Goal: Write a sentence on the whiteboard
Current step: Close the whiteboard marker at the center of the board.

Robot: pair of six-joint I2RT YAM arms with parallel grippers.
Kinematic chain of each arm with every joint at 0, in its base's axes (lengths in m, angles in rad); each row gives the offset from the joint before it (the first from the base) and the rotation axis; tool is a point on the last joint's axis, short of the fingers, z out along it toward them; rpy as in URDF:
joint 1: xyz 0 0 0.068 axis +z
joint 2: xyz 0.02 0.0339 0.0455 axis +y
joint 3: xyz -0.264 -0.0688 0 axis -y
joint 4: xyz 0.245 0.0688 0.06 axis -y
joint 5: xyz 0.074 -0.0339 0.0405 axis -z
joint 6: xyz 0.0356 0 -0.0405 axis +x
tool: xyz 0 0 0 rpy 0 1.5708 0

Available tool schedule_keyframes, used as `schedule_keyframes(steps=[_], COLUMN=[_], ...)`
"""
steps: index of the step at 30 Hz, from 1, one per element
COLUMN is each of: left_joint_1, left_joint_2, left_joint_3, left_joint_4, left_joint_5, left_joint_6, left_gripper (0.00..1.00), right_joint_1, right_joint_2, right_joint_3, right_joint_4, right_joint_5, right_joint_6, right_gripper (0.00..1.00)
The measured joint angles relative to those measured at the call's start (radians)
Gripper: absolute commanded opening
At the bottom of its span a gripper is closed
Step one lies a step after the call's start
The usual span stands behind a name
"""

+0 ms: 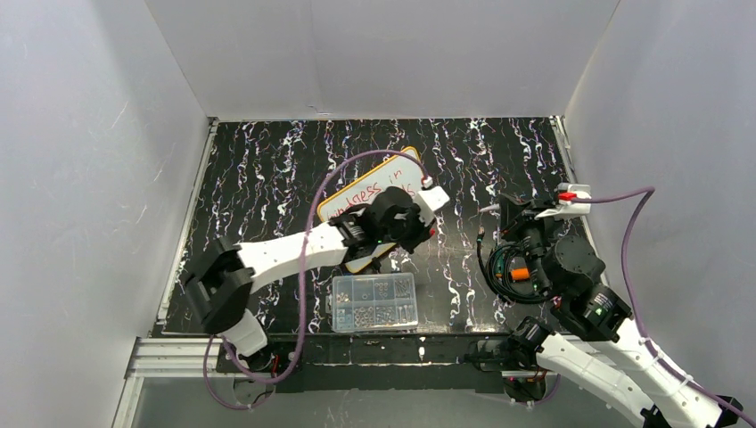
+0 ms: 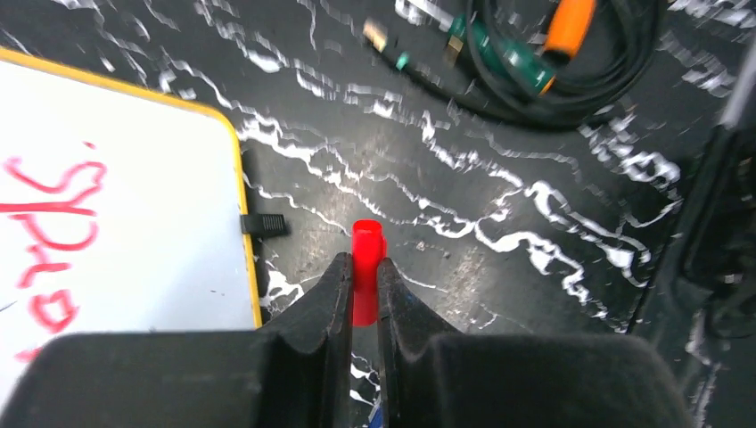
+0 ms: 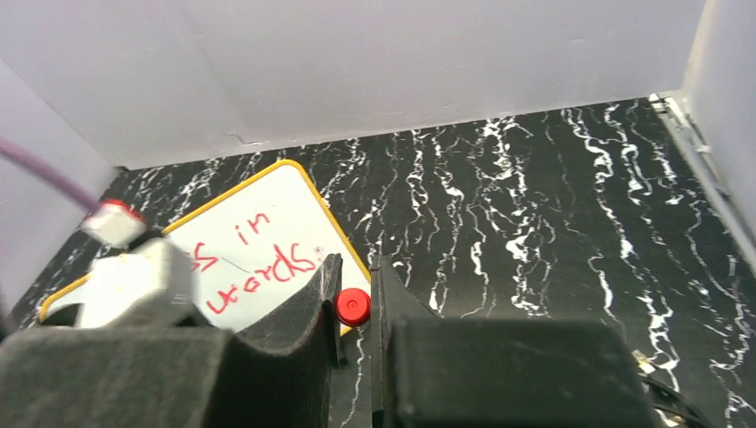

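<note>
Two claws, both closed on red items. Nearest, a clear compartment box (image 1: pixel 374 303) rests on the marbled surface (image 1: pixel 267 178). Behind it, the left claw (image 2: pixel 361 267) grips a small red cylinder (image 2: pixel 366 245) just off the whiteboard (image 1: pixel 392 174), mid-surface; the right claw (image 3: pixel 354 267) pinches a red cap (image 3: pixel 352 308). The sentence (image 3: pixel 263 267) crosses the whiteboard in red.

The desk (image 1: pixel 267 178) is black with white marble veining. On it lie the whiteboard (image 1: pixel 379 183), set askew toward the middle, a clear plastic compartment box (image 1: pixel 374 303) near the front edge, and a coil of black cable (image 1: pixel 510 267) with orange and green connectors on the right.
</note>
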Motion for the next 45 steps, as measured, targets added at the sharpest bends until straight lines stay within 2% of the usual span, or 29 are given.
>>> schedule_keyframes(steps=[8, 16, 27, 45], left_joint_1=[0.01, 0.018, 0.02, 0.02], left_joint_2=[-0.399, -0.583, -0.644, -0.668], left_joint_3=[-0.312, -0.47, -0.537, -0.546], left_joint_4=[0.188, 0.266, 0.309, 0.324], left_joint_5=[0.09, 0.169, 0.195, 0.195], left_joint_6=[-0.095, -0.176, -0.223, -0.242], left_gripper=[0.0, 0.0, 0.0, 0.0], right_joint_1=[0.0, 0.0, 0.0, 0.0], right_joint_2=[-0.015, 0.084, 0.183, 0.199], right_joint_3=[0.004, 0.004, 0.012, 0.045], right_joint_4=[0.015, 0.043, 0.042, 0.03], right_joint_5=[-0.173, -0.392, -0.585, -0.674], right_joint_6=[0.152, 0.276, 0.346, 0.356], right_gripper=[0.01, 0.01, 0.01, 0.01])
